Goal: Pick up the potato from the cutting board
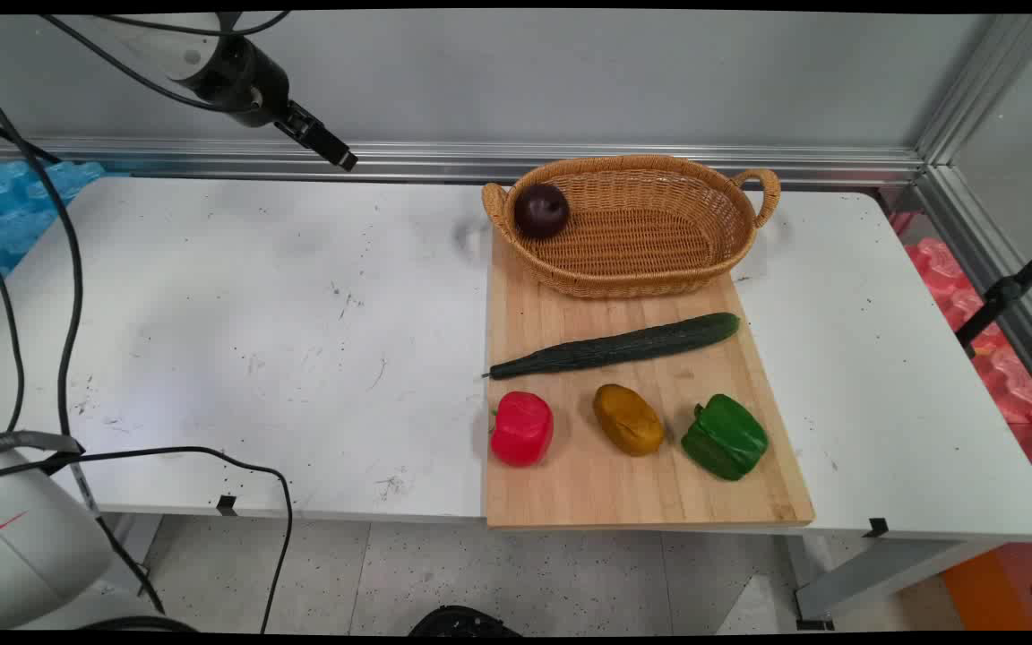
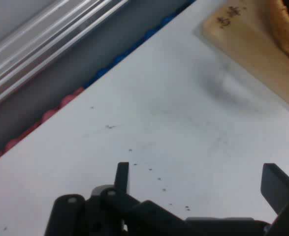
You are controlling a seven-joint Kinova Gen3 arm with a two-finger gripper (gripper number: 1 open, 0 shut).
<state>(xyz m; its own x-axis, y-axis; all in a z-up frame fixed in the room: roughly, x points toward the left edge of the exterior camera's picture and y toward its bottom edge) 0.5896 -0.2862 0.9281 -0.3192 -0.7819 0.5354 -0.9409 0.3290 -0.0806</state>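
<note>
At the near edge of the white, scuffed tabletop point(image 1: 256, 340) lies a pale wooden cutting board point(image 1: 588, 488), rectangular with visible grain, its front edge flush with the tabletop's rim. Nearest on it sits a row of three glossy pieces: a blocky red bell pepper point(image 1: 522, 428) on the left, a lumpy brownish-yellow potato point(image 1: 628, 418) in the middle and a ridged green bell pepper point(image 1: 725, 436) on the right, each apart from its neighbour. Behind them a long, dark green cucumber point(image 1: 619, 346) lies slantwise across the board, its thin tip reaching the board's left edge. Farther back an oval wicker basket point(image 1: 650, 273) with two loop handles rests on the board's far end; inside it, against the left wall, sits a round, dark purple fruit point(image 1: 541, 210), too dark to name. Well to the left and high above the tabletop's far edge hangs the black gripper point(image 1: 319, 139), its fingers point(image 2: 122, 176) spread apart and holding nothing, over bare tabletop. In the hand view only a corner of the board and a blurred sliver of the basket show at the upper right.
</note>
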